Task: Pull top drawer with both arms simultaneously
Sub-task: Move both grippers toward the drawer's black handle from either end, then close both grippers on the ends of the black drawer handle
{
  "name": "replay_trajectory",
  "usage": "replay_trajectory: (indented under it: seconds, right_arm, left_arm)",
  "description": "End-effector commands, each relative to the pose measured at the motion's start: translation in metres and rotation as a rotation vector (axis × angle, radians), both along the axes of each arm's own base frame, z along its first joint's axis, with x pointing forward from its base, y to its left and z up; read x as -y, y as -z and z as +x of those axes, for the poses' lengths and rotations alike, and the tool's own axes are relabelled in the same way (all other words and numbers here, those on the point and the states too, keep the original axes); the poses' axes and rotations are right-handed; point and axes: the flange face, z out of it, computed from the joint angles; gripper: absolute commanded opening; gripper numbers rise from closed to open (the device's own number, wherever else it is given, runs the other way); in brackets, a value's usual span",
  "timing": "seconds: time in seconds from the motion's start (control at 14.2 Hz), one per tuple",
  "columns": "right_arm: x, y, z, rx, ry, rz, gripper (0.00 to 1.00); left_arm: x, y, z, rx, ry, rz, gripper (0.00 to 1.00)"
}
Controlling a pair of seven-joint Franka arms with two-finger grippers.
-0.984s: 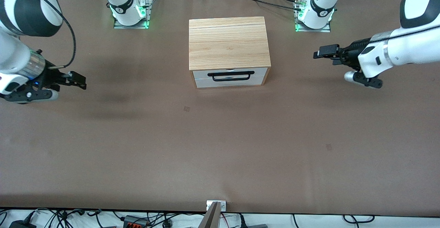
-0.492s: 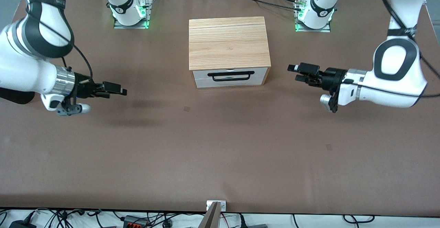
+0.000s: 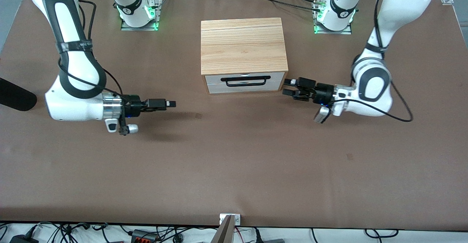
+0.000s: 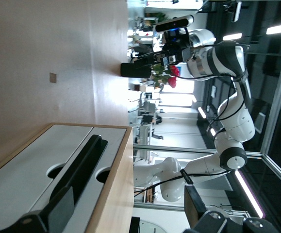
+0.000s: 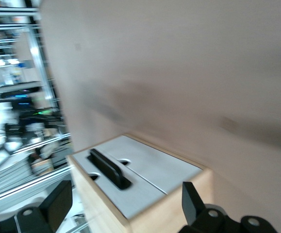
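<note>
A light wooden box [image 3: 243, 45] stands mid-table with its two white drawer fronts turned to the front camera. The top drawer [image 3: 276, 77] is pushed in, and a long black bar handle [image 3: 245, 81] runs across it. My left gripper [image 3: 290, 88] hovers open and empty just off the box's front corner at the left arm's end. In the left wrist view its fingers [image 4: 62, 213] frame the handle [image 4: 84, 162] and the top drawer [image 4: 112, 145]. My right gripper [image 3: 171, 104] is open and empty over bare table toward the right arm's end. The right wrist view shows the handle [image 5: 108, 167] and the top drawer [image 5: 130, 191].
Both arm bases [image 3: 137, 10] [image 3: 334, 14] stand along the table edge farthest from the front camera. A black object [image 3: 14, 98] juts in at the right arm's end. A metal bracket [image 3: 230, 219] sits on the nearest edge. Brown table [image 3: 234, 162] spreads nearer the camera.
Both arms have swung inward from the table's ends toward the box. The left gripper now sits close to the box's corner. The drawer has not moved.
</note>
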Motion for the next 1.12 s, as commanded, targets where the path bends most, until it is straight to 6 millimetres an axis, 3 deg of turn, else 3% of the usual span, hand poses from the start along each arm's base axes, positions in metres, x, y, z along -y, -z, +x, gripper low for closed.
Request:
replay_trajectory:
  seconds: [0.0,0.14,0.28,0.42,0.63,0.77,0.91,1.05]
  right_arm:
    - [-0.017,0.038,0.005,0.049,0.01,0.181,1.0]
    - [-0.034,0.072,-0.003,0.03,0.009,0.337,1.0]
    - [-0.047,0.106,-0.019,0.055,-0.004,0.468,1.0]
    - [-0.06,0.119,-0.034,0.062,-0.018,0.483,1.0]
    - [-0.092,0.125,-0.052,0.031,-0.004,0.523,1.0]
    - [-0.119,0.13,-0.066,0.038,0.011,0.557,1.0]
    - [-0.125,0.136,-0.072,0.023,0.011,0.56,1.0]
    - [-0.144,0.149,-0.086,-0.002,-0.014,0.553,1.0]
  left_arm:
    - [0.023,0.04,-0.012,0.051,-0.03,-0.084,1.0]
    - [0.037,0.063,-0.02,0.092,-0.06,-0.143,1.0]
    - [0.049,0.074,-0.032,0.065,-0.074,-0.168,1.0]
    - [0.053,0.077,-0.035,0.059,-0.068,-0.168,1.0]
    - [0.049,0.089,-0.049,0.067,-0.078,-0.166,0.67]
    - [0.046,0.093,-0.057,0.049,-0.084,-0.164,0.57]
    - [0.045,0.096,-0.061,0.042,-0.083,-0.16,0.55]
    - [0.046,0.098,-0.063,0.036,-0.083,-0.159,0.49]
